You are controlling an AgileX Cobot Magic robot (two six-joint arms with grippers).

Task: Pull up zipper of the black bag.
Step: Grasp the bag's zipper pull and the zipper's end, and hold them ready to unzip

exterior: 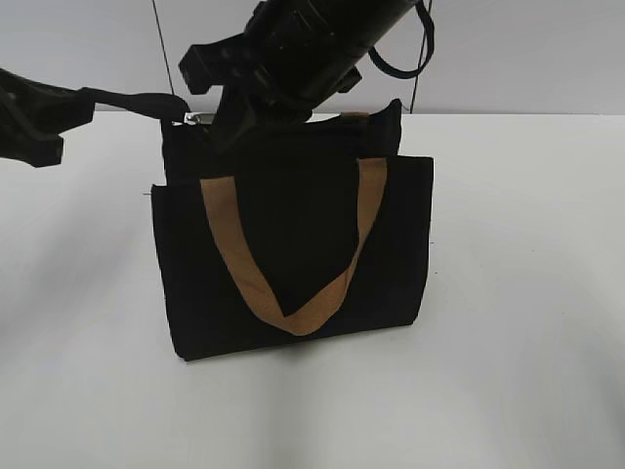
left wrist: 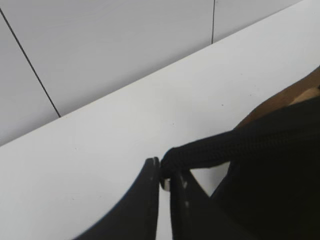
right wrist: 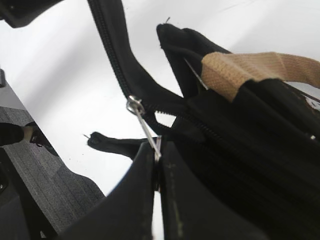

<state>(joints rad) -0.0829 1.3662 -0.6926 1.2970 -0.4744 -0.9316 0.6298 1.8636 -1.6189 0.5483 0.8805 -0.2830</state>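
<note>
The black bag [exterior: 293, 254] stands upright on the white table, with a tan handle [exterior: 293, 315] hanging down its front. My left gripper [exterior: 83, 97] is to the left of the bag. It is shut on the black fabric tail at the zipper's end [left wrist: 200, 150] and holds it stretched out from the bag's top left corner. My right gripper [exterior: 207, 119] reaches down from above to that corner. In the right wrist view it [right wrist: 158, 152] is shut on the silvery pull tab [right wrist: 145, 125] of the zipper [right wrist: 112, 55]. The slider sits where the tail meets the bag.
The white table [exterior: 527, 322] spreads on all sides of the bag. Pale wall panels [exterior: 547, 49] stand behind it. A black cable loop [exterior: 422, 54] hangs from the right arm. The right wrist view shows the table edge and grey floor [right wrist: 45, 185] beyond it.
</note>
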